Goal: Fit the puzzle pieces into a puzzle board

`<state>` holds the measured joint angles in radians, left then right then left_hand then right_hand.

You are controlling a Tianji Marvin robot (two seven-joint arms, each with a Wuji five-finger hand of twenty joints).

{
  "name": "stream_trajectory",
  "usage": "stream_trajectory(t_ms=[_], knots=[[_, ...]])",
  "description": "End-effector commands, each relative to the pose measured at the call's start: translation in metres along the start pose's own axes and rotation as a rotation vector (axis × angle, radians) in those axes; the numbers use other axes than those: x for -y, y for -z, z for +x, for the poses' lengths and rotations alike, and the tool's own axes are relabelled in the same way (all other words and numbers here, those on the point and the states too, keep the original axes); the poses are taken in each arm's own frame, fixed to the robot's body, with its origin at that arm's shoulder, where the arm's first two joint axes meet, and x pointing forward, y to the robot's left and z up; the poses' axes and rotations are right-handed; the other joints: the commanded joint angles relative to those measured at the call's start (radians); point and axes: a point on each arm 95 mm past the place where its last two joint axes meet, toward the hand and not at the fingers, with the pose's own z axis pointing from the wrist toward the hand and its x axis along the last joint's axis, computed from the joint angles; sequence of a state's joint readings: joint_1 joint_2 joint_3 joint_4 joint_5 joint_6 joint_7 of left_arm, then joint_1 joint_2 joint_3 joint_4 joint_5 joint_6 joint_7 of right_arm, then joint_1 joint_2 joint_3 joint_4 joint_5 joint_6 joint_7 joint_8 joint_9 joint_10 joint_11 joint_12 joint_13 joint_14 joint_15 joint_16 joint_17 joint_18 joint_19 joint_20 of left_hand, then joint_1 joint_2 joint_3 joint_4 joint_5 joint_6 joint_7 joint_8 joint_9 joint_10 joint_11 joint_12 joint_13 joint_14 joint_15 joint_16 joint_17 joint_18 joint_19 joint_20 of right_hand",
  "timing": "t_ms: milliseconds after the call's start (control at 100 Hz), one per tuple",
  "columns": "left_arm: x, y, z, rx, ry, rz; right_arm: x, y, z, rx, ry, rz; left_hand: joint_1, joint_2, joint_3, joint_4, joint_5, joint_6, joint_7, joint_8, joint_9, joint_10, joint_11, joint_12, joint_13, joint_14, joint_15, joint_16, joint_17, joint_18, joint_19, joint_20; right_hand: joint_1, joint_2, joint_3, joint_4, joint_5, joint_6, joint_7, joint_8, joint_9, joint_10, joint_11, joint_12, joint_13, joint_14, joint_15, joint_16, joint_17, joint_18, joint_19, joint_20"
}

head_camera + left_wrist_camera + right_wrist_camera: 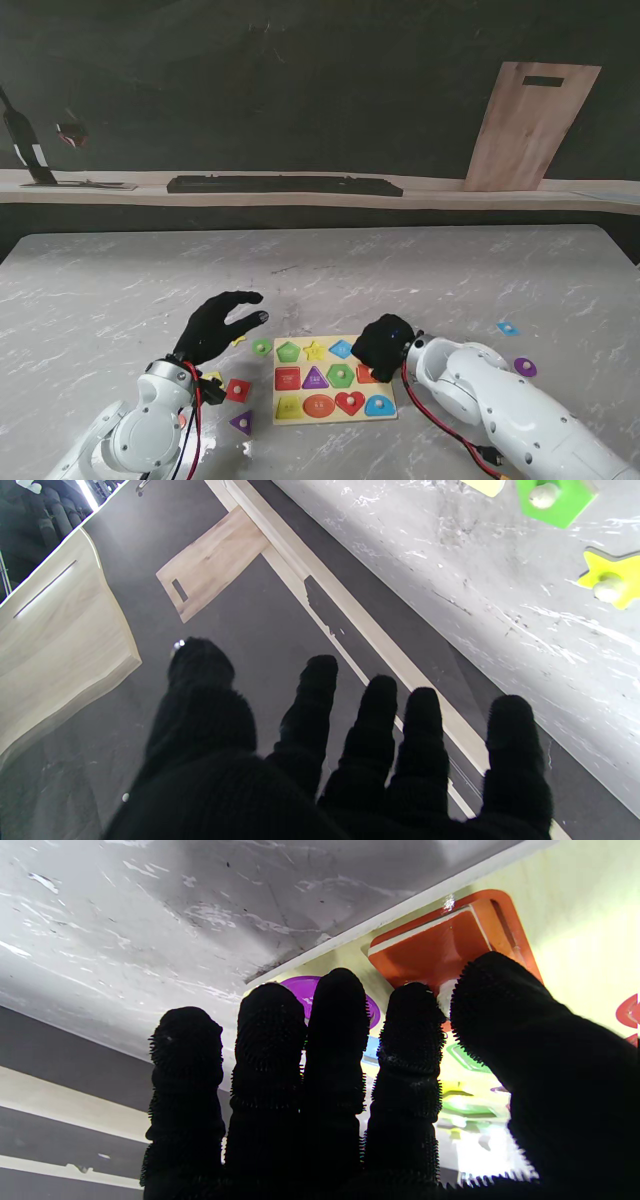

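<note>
One puzzle board (pixel 334 415) lies on the counter (pixel 420 270). It carries a few visible pieces; one more is partly hidden under a hand. Several loose pieces lie around it: most on the left, two right. Two hands are present.

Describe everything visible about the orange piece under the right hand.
The orange piece is a flat, square-looking block with rounded corners, orange on top with a pale, wood-like edge. It is tilted, one side raised out of its matching orange recess in the puzzle board, so it is not seated yet. The right hand covers it from above, thumb and forefinger closed around what seems to be a small pale knob on it. In the stand view it is mostly hidden at the board's right edge, middle row.
</note>
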<state>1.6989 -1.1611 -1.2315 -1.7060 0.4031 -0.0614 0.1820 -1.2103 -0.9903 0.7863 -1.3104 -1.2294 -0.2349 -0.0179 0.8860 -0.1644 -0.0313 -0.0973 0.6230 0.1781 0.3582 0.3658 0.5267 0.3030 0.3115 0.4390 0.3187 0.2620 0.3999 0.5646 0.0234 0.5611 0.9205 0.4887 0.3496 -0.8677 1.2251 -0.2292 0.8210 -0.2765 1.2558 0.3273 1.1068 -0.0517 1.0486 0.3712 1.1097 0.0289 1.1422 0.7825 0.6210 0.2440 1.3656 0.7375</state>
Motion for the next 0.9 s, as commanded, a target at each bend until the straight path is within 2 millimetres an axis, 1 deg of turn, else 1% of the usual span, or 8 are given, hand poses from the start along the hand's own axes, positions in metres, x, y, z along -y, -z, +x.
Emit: stream_trajectory(t_ms=[0, 120, 270, 530, 690, 890], knots=[[-0.001, 0.0, 0.0009, -0.001, 0.005, -0.002, 0.0118, 0.0031, 0.0026, -0.01, 0.008, 0.031, 0.012, 0.035, -0.01, 0.022, 0.011, -0.007, -0.011, -0.004, -0.004, -0.003, -0.01, -0.01, 0.002, 0.008, -0.006, 0.002, -0.006, -0.171, -0.006, -0.01, 0.131, 0.008, 0.115, 0.058, -0.037, -0.185, -0.047, -0.015, -0.029, -0.027, 0.001, -0.008, -0.024, -0.037, -0.005, 0.009, -0.009, -0.018, 0.0, -0.006], [-0.001, 0.0001, 0.001, -0.001, 0.005, -0.002, 0.0109, 0.0027, 0.0016, -0.012, 0.009, 0.023, 0.012, 0.035, -0.01, 0.022, 0.01, -0.009, -0.011, -0.004, -0.006, -0.003, -0.01, -0.01, 0.002, 0.009, -0.006, 0.002, -0.006, -0.171, -0.006, -0.01, 0.156, 0.044, 0.109, 0.05, -0.06, -0.2, -0.052, -0.011, -0.057, -0.03, 0.004, -0.003, -0.046, -0.042, -0.014, 0.009, -0.023, -0.026, -0.014, -0.005], [-0.0009, 0.0, 0.0007, 0.0, 0.005, -0.001, 0.0108, 0.0031, -0.0001, -0.023, 0.001, 0.02, 0.011, 0.035, -0.011, 0.022, 0.011, -0.008, -0.011, -0.004, -0.004, -0.005, -0.009, -0.01, 0.003, 0.008, -0.006, 0.002, -0.006, -0.172, -0.006, -0.01, 0.178, 0.084, 0.105, 0.053, -0.089, -0.221, -0.06, -0.009, -0.101, -0.019, 0.0, 0.004, -0.08, -0.046, -0.024, 0.009, -0.047, -0.032, -0.029, -0.001], [-0.0009, -0.0001, 0.0006, 0.0, 0.005, -0.002, 0.0133, 0.0073, 0.0009, -0.042, -0.029, 0.045, 0.011, 0.035, -0.011, 0.022, 0.01, -0.008, -0.01, -0.004, -0.006, -0.003, -0.01, -0.01, 0.002, 0.009, -0.006, 0.002, -0.006, -0.171, -0.006, -0.01, 0.182, 0.071, 0.121, 0.055, -0.077, -0.21, -0.057, -0.015, -0.105, -0.02, 0.0, 0.006, -0.085, -0.046, -0.025, 0.01, -0.056, -0.022, -0.033, 0.007], [-0.001, -0.0001, 0.0006, 0.0, 0.006, -0.002, 0.0147, 0.0092, 0.0012, -0.049, -0.053, 0.054, 0.011, 0.035, -0.011, 0.022, 0.01, -0.007, -0.011, -0.004, -0.004, -0.004, -0.01, -0.01, 0.003, 0.01, -0.006, 0.002, -0.006, -0.171, -0.005, -0.01, 0.185, 0.078, 0.121, 0.049, -0.083, -0.215, -0.059, -0.018, -0.117, -0.014, -0.007, 0.005, -0.095, -0.046, -0.033, 0.007, -0.061, -0.022, -0.038, 0.008], [-0.001, -0.0001, 0.0006, 0.0, 0.006, -0.002, 0.0155, 0.0103, 0.0012, -0.044, -0.073, 0.059, 0.011, 0.035, -0.011, 0.022, 0.012, -0.008, -0.01, -0.004, -0.004, -0.003, -0.01, -0.01, 0.002, 0.01, -0.006, 0.002, -0.006, -0.17, -0.005, -0.009, 0.15, 0.09, 0.113, 0.038, -0.084, -0.195, -0.064, -0.032, -0.13, -0.002, -0.012, 0.009, -0.111, -0.038, -0.038, 0.007, -0.076, -0.017, -0.045, 0.013]])
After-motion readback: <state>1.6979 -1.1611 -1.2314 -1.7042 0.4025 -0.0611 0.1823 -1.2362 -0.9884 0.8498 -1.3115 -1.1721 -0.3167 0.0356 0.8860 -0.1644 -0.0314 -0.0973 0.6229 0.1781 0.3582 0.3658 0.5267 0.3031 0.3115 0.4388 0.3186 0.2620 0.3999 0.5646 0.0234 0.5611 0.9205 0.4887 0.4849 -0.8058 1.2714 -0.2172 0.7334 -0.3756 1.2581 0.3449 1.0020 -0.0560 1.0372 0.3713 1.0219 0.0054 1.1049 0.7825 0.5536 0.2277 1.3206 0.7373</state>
